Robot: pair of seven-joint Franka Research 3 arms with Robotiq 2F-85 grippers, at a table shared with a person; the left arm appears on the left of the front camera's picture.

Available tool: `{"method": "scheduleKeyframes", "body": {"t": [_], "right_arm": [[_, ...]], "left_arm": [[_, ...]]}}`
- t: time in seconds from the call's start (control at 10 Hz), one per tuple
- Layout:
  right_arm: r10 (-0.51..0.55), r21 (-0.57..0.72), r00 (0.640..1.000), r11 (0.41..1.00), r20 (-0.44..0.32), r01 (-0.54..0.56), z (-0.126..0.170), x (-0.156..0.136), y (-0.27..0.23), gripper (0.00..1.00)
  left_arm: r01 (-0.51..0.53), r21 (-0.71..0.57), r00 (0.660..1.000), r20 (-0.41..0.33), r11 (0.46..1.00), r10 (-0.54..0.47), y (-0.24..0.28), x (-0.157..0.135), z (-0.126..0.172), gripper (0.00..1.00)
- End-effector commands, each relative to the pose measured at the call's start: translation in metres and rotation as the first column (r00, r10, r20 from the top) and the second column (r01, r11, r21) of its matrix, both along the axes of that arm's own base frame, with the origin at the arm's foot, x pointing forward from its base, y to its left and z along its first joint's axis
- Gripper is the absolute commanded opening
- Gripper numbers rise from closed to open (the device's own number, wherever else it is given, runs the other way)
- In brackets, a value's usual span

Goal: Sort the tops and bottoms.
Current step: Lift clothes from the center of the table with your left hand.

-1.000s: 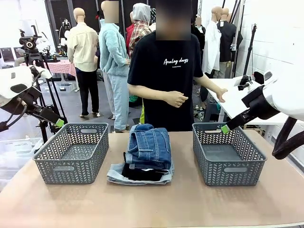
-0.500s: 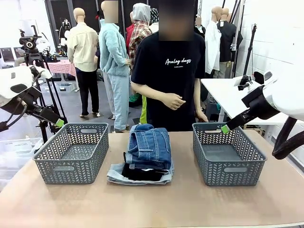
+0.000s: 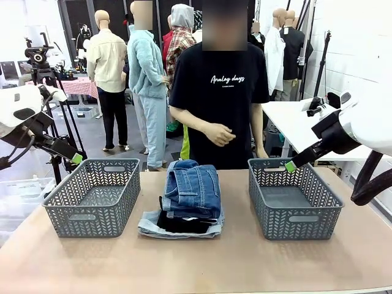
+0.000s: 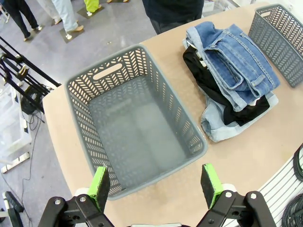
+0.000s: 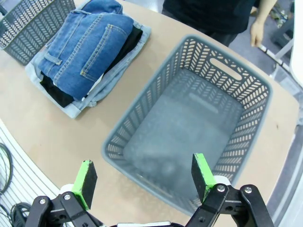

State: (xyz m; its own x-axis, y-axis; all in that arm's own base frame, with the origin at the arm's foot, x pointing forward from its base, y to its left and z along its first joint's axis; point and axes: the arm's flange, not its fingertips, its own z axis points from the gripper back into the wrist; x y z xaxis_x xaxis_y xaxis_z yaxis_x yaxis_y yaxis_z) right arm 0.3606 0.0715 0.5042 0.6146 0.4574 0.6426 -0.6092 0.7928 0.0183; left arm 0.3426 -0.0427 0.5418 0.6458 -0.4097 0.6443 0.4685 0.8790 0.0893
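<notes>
A pile of clothes lies mid-table between two baskets. Dark blue denim bottoms [image 3: 192,190] [image 4: 236,61] [image 5: 83,47] lie folded on top. Under them is a plain black top [image 3: 180,223] [image 4: 201,78] [image 5: 54,92]. A sliver of white cloth [image 5: 94,89] shows beside it. The pale light-blue denim bottoms [image 3: 153,228] [image 4: 215,130] [image 5: 71,109] lie lowest. My left gripper [image 3: 75,159] [image 4: 155,187] hangs open above the left basket's outer side. Over the right basket hovers my right gripper [image 3: 290,166] [image 5: 144,175], also open, with nothing between its fingers.
Grey lattice baskets stand on either side of the pile, the left basket [image 3: 82,223] [image 4: 109,71] and the right basket [image 3: 303,226] [image 5: 142,109], both with nothing inside. A person stands at the far edge, one hand [image 3: 217,133] held at the waist. A white side table [image 3: 288,119] is far right.
The person drew an arm back from the white side table and now holds it by the side. Neither arm nor the pile has moved.
</notes>
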Motion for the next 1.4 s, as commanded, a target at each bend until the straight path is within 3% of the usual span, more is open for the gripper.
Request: {"method": "scheduleKeyframes", "body": {"t": [0.0,1.3], "right_arm": [[0.009,0.012,1.0,1.0,0.007,-0.009,-0.0013,0.0021,0.0003,1.0],[0.009,0.012,1.0,1.0,0.007,-0.009,-0.0013,0.0021,0.0003,1.0]], "left_arm": [[0.0,-0.005,1.0,0.006,1.0,0.0,0.0008,0.0013,-0.0001,1.0],[0.0,-0.005,1.0,0.006,1.0,0.0,0.0008,0.0013,-0.0001,1.0]]}}
